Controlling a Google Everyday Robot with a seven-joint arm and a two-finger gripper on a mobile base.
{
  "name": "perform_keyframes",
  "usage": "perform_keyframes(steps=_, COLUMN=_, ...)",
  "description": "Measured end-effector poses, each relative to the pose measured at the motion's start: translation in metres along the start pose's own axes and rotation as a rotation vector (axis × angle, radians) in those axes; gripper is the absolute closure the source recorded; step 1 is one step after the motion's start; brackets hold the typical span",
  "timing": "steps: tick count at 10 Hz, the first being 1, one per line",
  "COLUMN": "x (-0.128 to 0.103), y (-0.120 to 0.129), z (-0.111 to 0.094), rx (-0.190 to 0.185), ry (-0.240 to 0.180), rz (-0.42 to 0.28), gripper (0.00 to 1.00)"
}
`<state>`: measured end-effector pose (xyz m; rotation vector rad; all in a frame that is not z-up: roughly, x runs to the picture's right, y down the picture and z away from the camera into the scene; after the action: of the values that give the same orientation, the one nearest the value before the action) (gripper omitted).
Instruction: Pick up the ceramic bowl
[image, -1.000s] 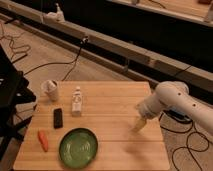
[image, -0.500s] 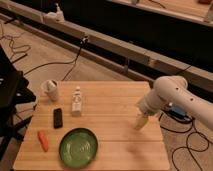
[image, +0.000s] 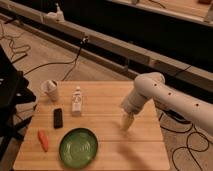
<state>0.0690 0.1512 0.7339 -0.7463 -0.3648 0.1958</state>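
Observation:
The ceramic bowl (image: 78, 147) is wide, shallow and glossy green, and sits near the front edge of the wooden table (image: 107, 102), left of centre. My gripper (image: 127, 121) hangs from the white arm (image: 150, 90) over the right part of the table, pointing down. It is to the right of the bowl and apart from it, with bare wood between them. Nothing shows in the gripper.
A small white cup (image: 51, 90) stands at the table's far left. A small white bottle (image: 77, 100) and a black flat object (image: 58, 117) lie behind the bowl. An orange carrot-like item (image: 43, 140) lies left of the bowl. Cables run on the floor around the table.
The arm has shifted left and a little nearer the bowl, with the gripper still pointing down over the table's right part. The tabletop things have not moved.

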Motion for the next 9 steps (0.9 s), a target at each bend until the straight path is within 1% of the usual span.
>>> perform_keyframes(steps=2, x=-0.045, y=-0.002, z=0.024, rx=0.001, ry=-0.087, rz=-0.035, gripper=0.20)
perform_keyframes(steps=3, x=-0.063, y=-0.001, z=0.035, rx=0.000, ry=-0.127, rz=-0.043, gripper=0.20)
perform_keyframes(steps=4, x=-0.084, y=0.003, z=0.049, rx=-0.007, ry=-0.165, rz=-0.048, gripper=0.20)
perform_keyframes(steps=5, x=-0.103, y=0.011, z=0.065, rx=-0.023, ry=-0.183, rz=-0.068, gripper=0.20)
perform_keyframes(steps=9, x=-0.104, y=0.012, z=0.066, rx=-0.025, ry=-0.184, rz=-0.070, gripper=0.20)
